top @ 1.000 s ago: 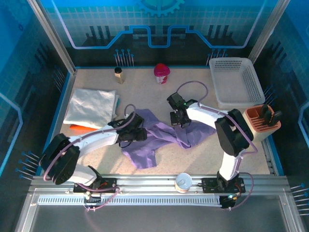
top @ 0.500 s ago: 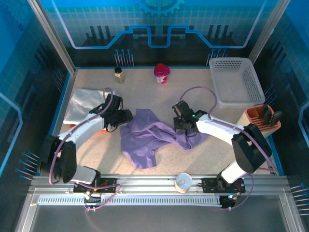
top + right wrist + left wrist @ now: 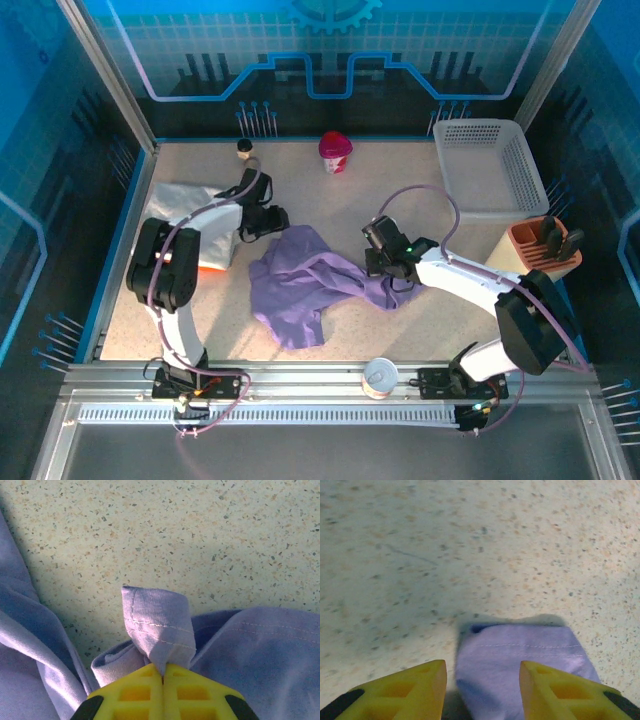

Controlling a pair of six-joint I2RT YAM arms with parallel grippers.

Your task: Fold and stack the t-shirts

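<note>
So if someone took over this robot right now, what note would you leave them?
Left gripper: open, fingers either side of a hem of the purple t-shirt.
Right gripper: shut on a fold at that shirt's right edge.
White t-shirt: flat at the left, an orange one showing at its near edge.
Done: purple shirt not folded, crumpled in the middle.
Left: spread, fold and stack it.

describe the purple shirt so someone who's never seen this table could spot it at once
Start from the speckled table seen from above; near its middle lies the purple shirt. It is the one crumpled lavender heap of cloth, unlike the flat white shirt at the left edge.
</note>
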